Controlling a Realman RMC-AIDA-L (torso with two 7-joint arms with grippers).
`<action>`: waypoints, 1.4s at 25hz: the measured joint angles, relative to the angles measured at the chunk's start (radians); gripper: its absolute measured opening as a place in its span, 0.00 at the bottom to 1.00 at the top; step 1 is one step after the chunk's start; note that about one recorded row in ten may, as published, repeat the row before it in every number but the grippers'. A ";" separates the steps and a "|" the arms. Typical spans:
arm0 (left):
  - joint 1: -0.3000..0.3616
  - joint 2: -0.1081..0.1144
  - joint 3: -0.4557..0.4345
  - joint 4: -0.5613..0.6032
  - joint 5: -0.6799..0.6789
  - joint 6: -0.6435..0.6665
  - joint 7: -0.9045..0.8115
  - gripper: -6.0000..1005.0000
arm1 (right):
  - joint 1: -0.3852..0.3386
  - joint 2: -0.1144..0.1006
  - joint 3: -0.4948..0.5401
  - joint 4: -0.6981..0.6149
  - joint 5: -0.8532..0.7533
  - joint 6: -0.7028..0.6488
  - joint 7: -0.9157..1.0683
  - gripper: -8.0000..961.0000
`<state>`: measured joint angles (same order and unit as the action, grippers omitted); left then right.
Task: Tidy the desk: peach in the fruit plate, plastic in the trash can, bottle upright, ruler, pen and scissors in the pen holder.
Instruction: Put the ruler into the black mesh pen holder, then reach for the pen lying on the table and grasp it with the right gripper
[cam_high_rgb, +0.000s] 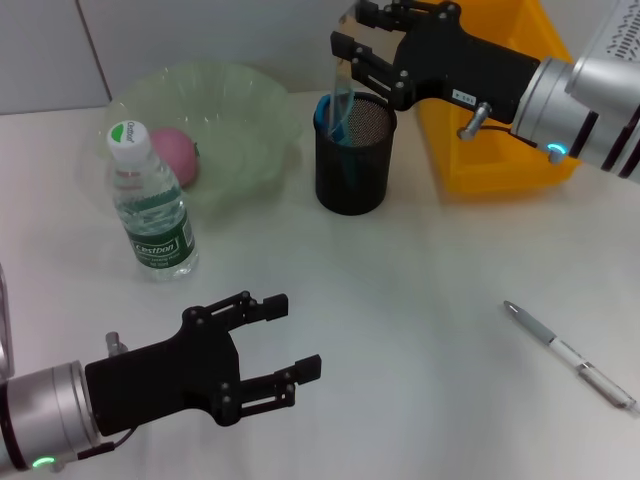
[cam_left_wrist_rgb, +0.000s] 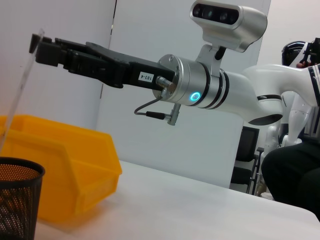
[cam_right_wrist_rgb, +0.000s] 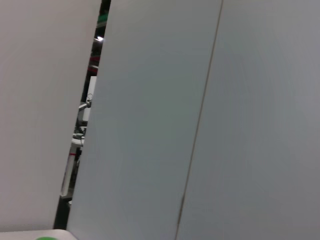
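My right gripper (cam_high_rgb: 345, 45) hovers over the black mesh pen holder (cam_high_rgb: 352, 155), shut on the top of the clear ruler (cam_high_rgb: 340, 95). The ruler's lower end is inside the holder. The left wrist view shows that gripper (cam_left_wrist_rgb: 35, 45) with the ruler (cam_left_wrist_rgb: 20, 95) slanting down into the holder (cam_left_wrist_rgb: 17, 200). Something blue (cam_high_rgb: 325, 112) stands in the holder; I cannot tell whether it is the scissors. The pink peach (cam_high_rgb: 175, 152) lies in the green fruit plate (cam_high_rgb: 250, 110). Beside the plate, the bottle (cam_high_rgb: 150, 205) stands upright. The pen (cam_high_rgb: 570, 355) lies at the right. My left gripper (cam_high_rgb: 300, 335) is open near the front. The bottle is plastic.
A yellow bin (cam_high_rgb: 500, 130) stands just right of the pen holder under my right arm, and it also shows in the left wrist view (cam_left_wrist_rgb: 65, 165). The white table (cam_high_rgb: 420, 300) spreads between the holder and the pen.
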<state>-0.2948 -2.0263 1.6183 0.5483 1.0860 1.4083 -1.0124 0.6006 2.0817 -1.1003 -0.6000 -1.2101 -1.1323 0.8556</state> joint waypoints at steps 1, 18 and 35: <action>0.000 0.000 0.001 0.000 0.000 0.000 0.000 0.78 | -0.001 0.000 0.005 0.003 0.001 0.000 -0.002 0.53; 0.000 0.000 0.001 -0.002 0.000 0.000 0.000 0.78 | -0.027 -0.004 0.010 0.025 0.080 -0.020 0.017 0.69; -0.004 0.004 -0.003 -0.001 0.000 0.000 -0.003 0.78 | 0.062 -0.202 0.018 -0.302 -0.288 -0.207 0.697 0.83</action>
<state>-0.2987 -2.0222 1.6154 0.5475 1.0860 1.4081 -1.0156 0.6628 1.8801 -1.0826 -0.9025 -1.4983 -1.3389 1.5526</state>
